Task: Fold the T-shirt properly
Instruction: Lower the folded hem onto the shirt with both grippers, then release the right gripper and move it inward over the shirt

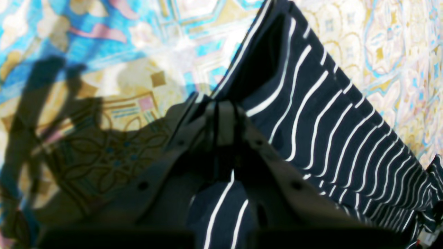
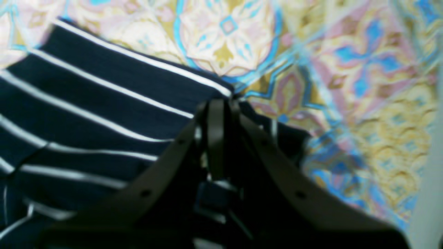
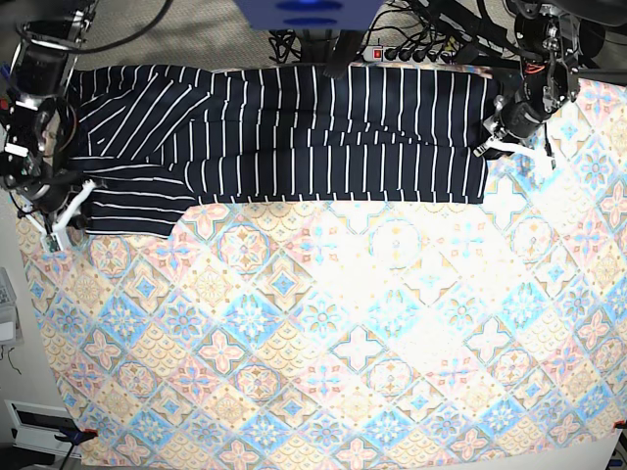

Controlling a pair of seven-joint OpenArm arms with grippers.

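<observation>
A: Where is the T-shirt?

B: Spread in a wide band along the far edge of the desk, on the patterned cloth.

A: And your tools?

B: My left tool is pinched on the shirt's edge at the right end; my right tool is clamped on a corner at the left end.

A: How will it handle?

B: I judge it light, soft and limp. It will sag between grips, so holding corners and edges suits folding best.
</observation>
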